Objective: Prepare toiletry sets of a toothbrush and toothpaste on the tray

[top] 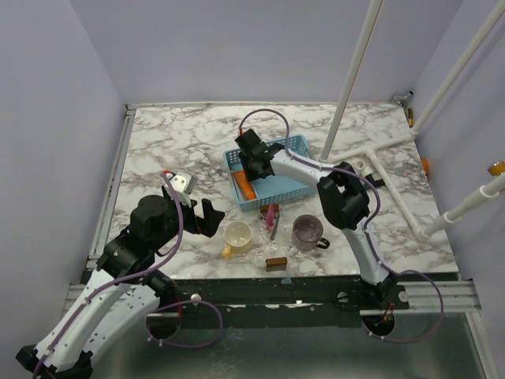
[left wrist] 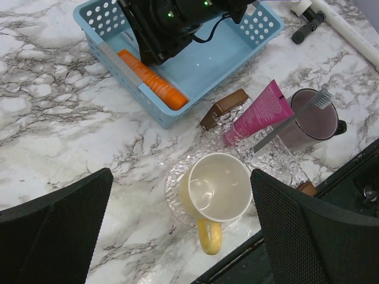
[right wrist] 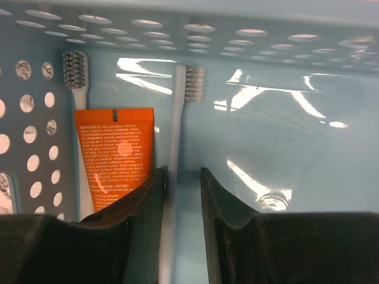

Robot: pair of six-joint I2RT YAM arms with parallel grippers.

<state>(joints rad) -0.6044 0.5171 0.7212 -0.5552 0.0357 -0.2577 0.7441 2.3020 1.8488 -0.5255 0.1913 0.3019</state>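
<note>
Blue tray (right wrist: 249,35) holds a toothbrush (right wrist: 176,118), handle end hidden between the right hand's (right wrist: 182,177) parted, unclamped fingers (right wrist: 142,207); left hand (left wrist: 180,177) spread wide.

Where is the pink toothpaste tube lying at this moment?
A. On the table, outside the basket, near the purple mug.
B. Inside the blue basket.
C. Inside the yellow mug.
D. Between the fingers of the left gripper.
A: the pink toothpaste tube lies on the marble table, outside the blue basket and beside the purple mug.
</note>
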